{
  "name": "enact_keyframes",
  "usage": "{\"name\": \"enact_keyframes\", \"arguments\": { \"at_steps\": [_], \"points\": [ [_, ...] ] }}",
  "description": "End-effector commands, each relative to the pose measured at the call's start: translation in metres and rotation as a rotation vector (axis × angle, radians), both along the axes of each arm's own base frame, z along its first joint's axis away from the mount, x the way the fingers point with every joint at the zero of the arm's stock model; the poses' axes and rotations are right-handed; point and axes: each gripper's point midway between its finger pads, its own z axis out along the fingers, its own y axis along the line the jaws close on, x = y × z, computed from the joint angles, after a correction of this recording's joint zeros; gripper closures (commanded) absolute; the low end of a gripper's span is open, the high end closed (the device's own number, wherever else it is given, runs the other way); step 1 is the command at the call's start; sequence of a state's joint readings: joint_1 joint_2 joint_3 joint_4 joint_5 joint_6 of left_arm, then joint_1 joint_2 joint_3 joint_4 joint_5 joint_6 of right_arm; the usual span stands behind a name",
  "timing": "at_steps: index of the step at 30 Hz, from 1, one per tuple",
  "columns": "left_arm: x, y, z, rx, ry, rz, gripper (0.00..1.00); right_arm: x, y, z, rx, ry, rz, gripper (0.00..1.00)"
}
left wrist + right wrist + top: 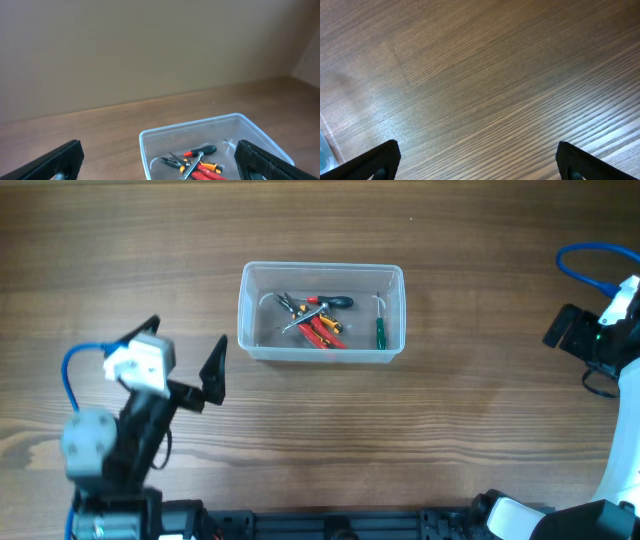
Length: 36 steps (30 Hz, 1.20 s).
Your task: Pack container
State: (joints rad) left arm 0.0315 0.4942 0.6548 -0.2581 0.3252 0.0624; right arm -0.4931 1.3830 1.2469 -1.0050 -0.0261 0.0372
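Clear plastic rectangular tub (246, 312), rounded corners, raised rim, see-through walls. It sits upright and open-topped on the brown wood-grain table (420, 440), at mid-table toward the far side, between the two arms and nearer the left one.

Contents lie on the tub floor. A loose pile at centre holds red-handled pliers (322, 332), a black-and-red-handled screwdriver (332, 302) and at least one more steel-tipped tool with orange on the grip. The pieces cross one another, and which lies on top cannot be told. A green-handled screwdriver (380, 332) lies apart from the pile, along the right end wall.

Progress, as a judgement: packing looks finished or close to it. No loose tool shows on the table in any view, and neither arm carries anything. No lid is in view, so whether a closing step is left cannot be told.

Left gripper (188, 335): hovers just left of the tub, near its front corner, fingers spread wide and empty. Its wrist view looks over the tub rim at the pile.

Right gripper (480, 167): well off at the table's right edge, fingers wide apart over bare wood, nothing between them.
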Motion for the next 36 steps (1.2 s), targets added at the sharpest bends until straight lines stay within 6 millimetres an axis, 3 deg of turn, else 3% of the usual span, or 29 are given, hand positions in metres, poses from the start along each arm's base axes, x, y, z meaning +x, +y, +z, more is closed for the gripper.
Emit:
{"name": "enact_keyframes", "arguments": {
  "at_steps": [1,8,12,21,33,36],
  "points": [
    [-0.014,0.025,-0.016,-0.110,-0.023,0.167,0.00,0.000,0.001,-0.001,0.014,-0.005,-0.012,0.00],
    [-0.031,0.045,-0.063,-0.216,-0.052,0.287,0.00,0.000,0.001,-0.001,0.013,-0.005,-0.012,0.00],
    [-0.034,0.045,-0.075,-0.218,-0.069,0.288,0.00,0.000,0.001,-0.001,0.013,-0.005,-0.012,0.00],
    [-0.030,0.052,-0.099,-0.201,-0.018,0.331,0.00,0.000,0.001,-0.001,0.013,-0.005,-0.012,0.00],
    [-0.015,0.054,-0.159,-0.189,0.053,0.349,0.00,0.000,0.001,-0.001,0.013,-0.005,-0.012,0.00],
    [-0.015,0.054,-0.159,-0.159,0.048,0.346,0.00,0.000,0.001,-0.001,0.014,-0.005,-0.012,0.00]
  ]
}}
